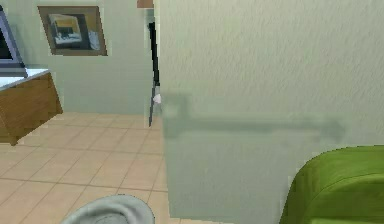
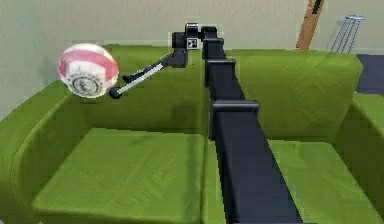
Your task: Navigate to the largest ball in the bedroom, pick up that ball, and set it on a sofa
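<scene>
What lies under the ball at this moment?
The seat cushion of the green sofa lies below the ball, which hangs at the gripper, clear of it. The ball covers part of the sofa's back and of the wall behind.

The arm (image 2: 240, 140) covers a strip down the middle of the sofa (image 2: 120, 170), whose front runs off the bottom edge. Behind the sofa, a wooden piece (image 2: 311, 28) is cut off above and thin metal legs (image 2: 346, 32) are hidden below.
</scene>
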